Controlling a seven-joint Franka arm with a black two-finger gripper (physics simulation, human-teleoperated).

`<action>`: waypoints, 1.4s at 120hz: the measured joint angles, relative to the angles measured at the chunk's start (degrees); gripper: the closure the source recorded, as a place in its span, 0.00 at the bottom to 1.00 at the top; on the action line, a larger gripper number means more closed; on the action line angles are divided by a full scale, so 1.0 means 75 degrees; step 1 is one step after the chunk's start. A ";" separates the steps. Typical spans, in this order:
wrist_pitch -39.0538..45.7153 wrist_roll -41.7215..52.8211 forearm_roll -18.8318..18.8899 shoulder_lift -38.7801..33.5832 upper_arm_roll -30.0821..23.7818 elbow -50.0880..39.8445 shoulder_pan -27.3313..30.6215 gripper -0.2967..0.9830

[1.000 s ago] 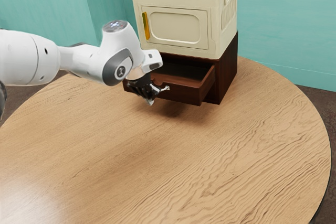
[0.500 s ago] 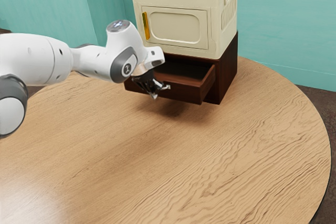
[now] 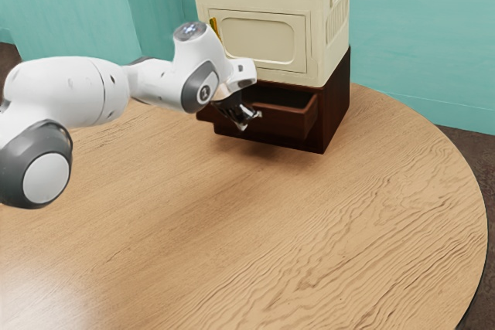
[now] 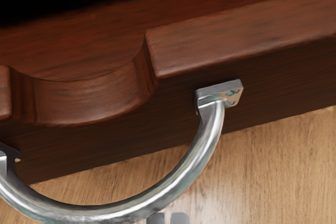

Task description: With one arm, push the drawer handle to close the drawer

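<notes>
"Since the earlier picture, the drawer [image 3: 285,123] has gone more inside, and the gripper [image 3: 243,120] has moved with it, yes?"

"Yes. Nearest is the wooden surface [image 3: 232,229]. Then the arm [image 3: 77,90] comes from the exterior view's left. The jaws are closed together, at the metal handle [image 4: 207,137]; whether they touch it, I cannot tell."

"And behind the handle?"

"The drawer, still partly open, in its dark cabinet [image 3: 336,106]. The cream box [image 3: 259,40] stands on top. Farthest is the green wall [image 3: 418,36]."
</notes>
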 joint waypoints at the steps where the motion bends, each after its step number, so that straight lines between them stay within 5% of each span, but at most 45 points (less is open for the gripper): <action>1: -0.0006 0.0007 0.0000 0.0020 -0.0001 0.0031 0.0000 0.84; 111: -0.0454 0.0530 0.0050 0.1868 -0.0654 0.2983 0.0655 0.84; 168: -0.0181 0.0631 0.0063 0.2057 -0.0821 0.3398 0.0788 0.85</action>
